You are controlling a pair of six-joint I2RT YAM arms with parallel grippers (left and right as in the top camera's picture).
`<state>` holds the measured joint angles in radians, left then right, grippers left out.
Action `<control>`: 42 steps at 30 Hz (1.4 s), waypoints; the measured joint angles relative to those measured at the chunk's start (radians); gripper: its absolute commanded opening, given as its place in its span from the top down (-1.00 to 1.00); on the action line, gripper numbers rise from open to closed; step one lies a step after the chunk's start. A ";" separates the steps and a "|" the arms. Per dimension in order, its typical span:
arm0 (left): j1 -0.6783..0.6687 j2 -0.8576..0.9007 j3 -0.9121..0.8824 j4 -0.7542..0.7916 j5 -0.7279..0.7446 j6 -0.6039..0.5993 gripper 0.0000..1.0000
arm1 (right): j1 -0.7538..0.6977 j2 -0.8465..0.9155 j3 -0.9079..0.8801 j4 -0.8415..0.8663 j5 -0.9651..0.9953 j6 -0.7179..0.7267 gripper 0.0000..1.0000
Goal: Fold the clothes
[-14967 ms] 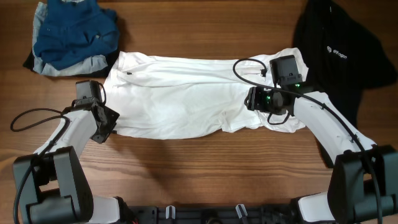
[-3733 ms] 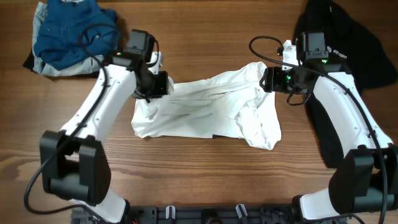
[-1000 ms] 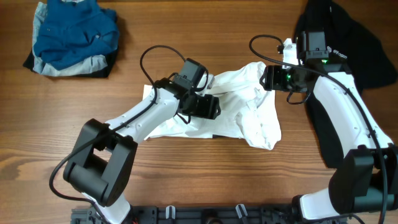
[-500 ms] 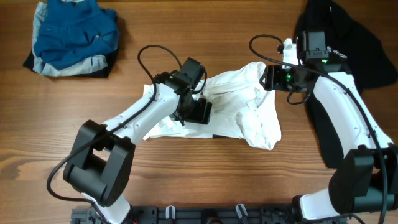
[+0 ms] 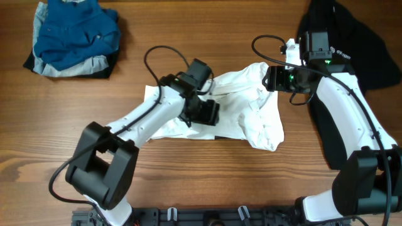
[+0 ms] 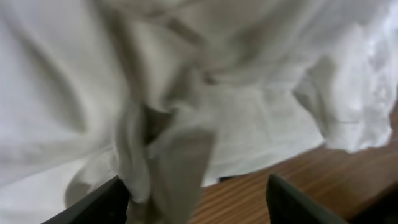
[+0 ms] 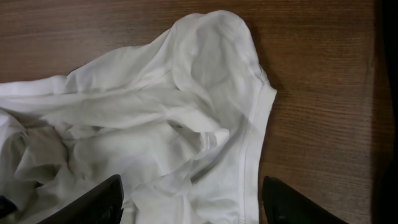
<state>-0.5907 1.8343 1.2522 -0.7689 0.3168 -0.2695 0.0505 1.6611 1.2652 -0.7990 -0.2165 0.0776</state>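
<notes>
White shirt (image 5: 251, 119) is sitting bunched up around the middle of the table (image 5: 188, 182), a bit right of center. It's all wrinkles and loose folds, nothing neat about it. The lower right part hangs out as a lumpy flap toward the near edge.

Left fingers (image 5: 205, 114) are just above the middle of the shirt, with the arm reaching in over the left part of it. From the left wrist cam the left fingers (image 6: 106, 199) are spread wide. A limp fold of fabric droops right by one of them, but nothing is pinched. That view is blurry, just white cloth and a strip of wood at the bottom.

Right fingers (image 5: 270, 80) are at the shirt's far right corner. On the right wrist cam the right fingers (image 7: 93, 202) are spread wide too, sitting over a stitched hem that curves onto bare wood. They aren't clamped on anything.

Black shirt (image 5: 352, 44) with a small white logo is in the far right corner, just beside the white one, and the right arm crosses over it. Blue pile (image 5: 75, 34) is in the far left corner, well apart from everything else.
</notes>
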 measured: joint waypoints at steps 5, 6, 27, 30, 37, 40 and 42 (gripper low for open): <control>-0.068 0.000 0.000 0.042 0.027 -0.023 -0.44 | 0.000 0.000 0.000 0.000 0.000 0.000 -0.44; -0.081 0.000 0.000 0.056 0.031 -0.028 -0.44 | 0.000 0.000 0.000 0.000 0.000 0.000 -0.44; 0.118 -0.185 0.133 -0.066 -0.129 -0.020 -0.65 | -0.003 0.105 0.000 -0.031 -0.002 0.003 -0.90; 0.186 -0.184 0.133 -0.096 -0.193 -0.020 -0.68 | -0.028 0.146 0.000 -0.057 -0.019 0.002 -0.98; 0.277 -0.184 0.133 -0.107 -0.279 -0.020 -0.73 | -0.148 0.220 -0.020 -0.081 -0.139 -0.054 -0.99; 0.291 -0.184 0.133 -0.107 -0.290 -0.019 -0.74 | -0.156 0.231 -0.068 -0.061 -0.214 -0.092 -0.99; 0.293 -0.184 0.133 -0.107 -0.301 -0.017 -0.75 | -0.155 0.235 -0.095 -0.045 -0.248 -0.105 -0.99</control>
<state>-0.2977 1.6501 1.3849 -0.8757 0.0162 -0.2863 -0.1047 1.8965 1.1702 -0.8444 -0.4644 -0.0269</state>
